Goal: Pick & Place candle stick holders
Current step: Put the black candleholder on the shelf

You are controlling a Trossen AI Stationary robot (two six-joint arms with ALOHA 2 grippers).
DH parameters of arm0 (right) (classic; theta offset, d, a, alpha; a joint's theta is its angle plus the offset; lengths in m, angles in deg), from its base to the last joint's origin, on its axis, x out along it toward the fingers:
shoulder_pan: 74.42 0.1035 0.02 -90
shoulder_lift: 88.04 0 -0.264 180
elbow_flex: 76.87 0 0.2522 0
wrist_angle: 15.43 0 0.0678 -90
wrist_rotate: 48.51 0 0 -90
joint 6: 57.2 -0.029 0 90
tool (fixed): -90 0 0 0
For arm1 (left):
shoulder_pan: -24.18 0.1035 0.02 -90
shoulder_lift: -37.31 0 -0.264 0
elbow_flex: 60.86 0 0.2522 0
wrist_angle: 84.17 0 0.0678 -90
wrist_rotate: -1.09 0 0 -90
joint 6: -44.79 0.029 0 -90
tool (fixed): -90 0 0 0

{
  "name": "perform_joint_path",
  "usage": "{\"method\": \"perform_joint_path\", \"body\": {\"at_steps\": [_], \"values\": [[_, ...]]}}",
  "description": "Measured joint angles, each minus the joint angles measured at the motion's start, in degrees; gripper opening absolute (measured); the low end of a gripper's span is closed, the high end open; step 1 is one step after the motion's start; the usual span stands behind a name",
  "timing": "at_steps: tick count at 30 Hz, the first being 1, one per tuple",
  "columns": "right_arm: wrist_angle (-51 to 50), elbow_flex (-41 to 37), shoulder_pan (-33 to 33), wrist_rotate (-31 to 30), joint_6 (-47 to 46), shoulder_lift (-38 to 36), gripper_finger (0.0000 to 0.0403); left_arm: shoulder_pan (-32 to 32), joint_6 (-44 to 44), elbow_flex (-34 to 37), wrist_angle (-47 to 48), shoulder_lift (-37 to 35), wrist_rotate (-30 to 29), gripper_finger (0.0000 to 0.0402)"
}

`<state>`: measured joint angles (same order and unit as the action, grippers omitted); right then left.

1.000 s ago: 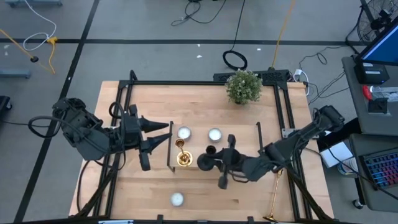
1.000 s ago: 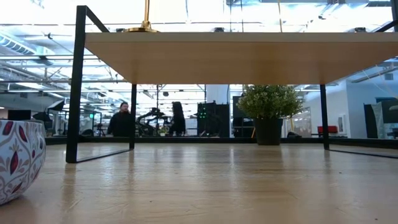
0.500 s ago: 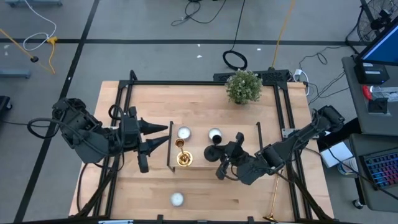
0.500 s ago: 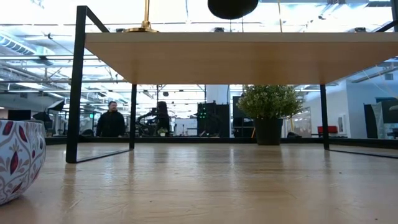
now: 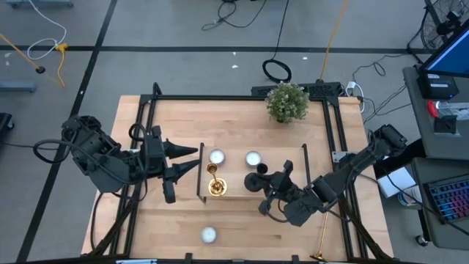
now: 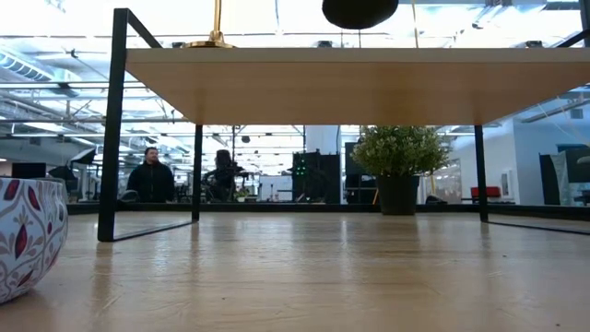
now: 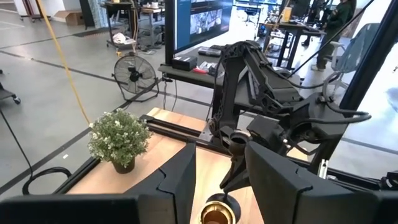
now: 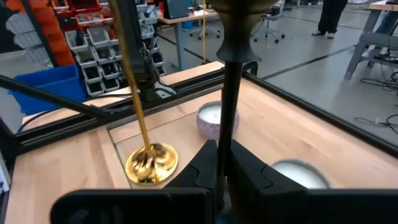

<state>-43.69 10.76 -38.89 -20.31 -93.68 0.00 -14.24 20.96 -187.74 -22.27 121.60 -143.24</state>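
A black candle stick holder (image 5: 255,180) hangs over the long wooden stand (image 5: 293,158), with my right gripper (image 5: 267,185) shut on it. Its round base (image 6: 359,11) hovers just above the stand's top. A gold candle stick holder (image 5: 215,180) stands upright on the stand's left end on its round base (image 6: 214,41). My left gripper (image 5: 198,158) waits open, level, just left of it, touching nothing. A second gold holder (image 5: 322,233) lies near the table's near right corner. My right gripper pinches the black holder's slim stem (image 8: 226,134) between its two fingers. The fingers come roughly level from the table's right side and lie across the stem. The holder is lifted clear, its base (image 6: 359,11) above the stand's top.
Two white candles (image 5: 217,156) (image 5: 253,158) sit near the stand's far side, and a third (image 5: 209,235) sits by the near edge. A potted plant (image 5: 287,101) stands at the far edge. Black frame rails (image 5: 333,125) border the table.
My right gripper has turned at the wrist and sunk a little with the black holder. The holder's base has come down into the low view above the stand's top and drifted slightly toward the table's right. My left gripper has kept still.
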Motion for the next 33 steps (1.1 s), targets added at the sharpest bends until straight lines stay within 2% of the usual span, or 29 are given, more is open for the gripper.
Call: {"method": "perform_joint_path", "body": {"at_steps": [5,9,14,23,33], "values": [[1.03,-3.26,-0.07,0.29,-3.59,0.06,0.001,0.0,-0.61,0.0,0.19,0.0,-0.01,0.0145],[3.25,-3.87,-0.04,0.7,-1.51,0.02,0.001,0.0,-0.72,0.0,0.18,0.0,0.0,0.0145],[3.54,-3.92,-1.79,7.77,0.86,0.02,0.001,0.02,-0.72,0.0,0.18,0.0,-0.02,0.0145],[3.53,-3.94,-1.9,6.2,2.36,0.04,0.001,0.02,-0.72,0.02,0.33,0.0,-0.02,0.0145],[3.62,-6.13,-2.11,7.95,0.74,0.08,0.001,0.24,-3.56,0.04,3.46,0.02,-0.04,0.0145]]}}
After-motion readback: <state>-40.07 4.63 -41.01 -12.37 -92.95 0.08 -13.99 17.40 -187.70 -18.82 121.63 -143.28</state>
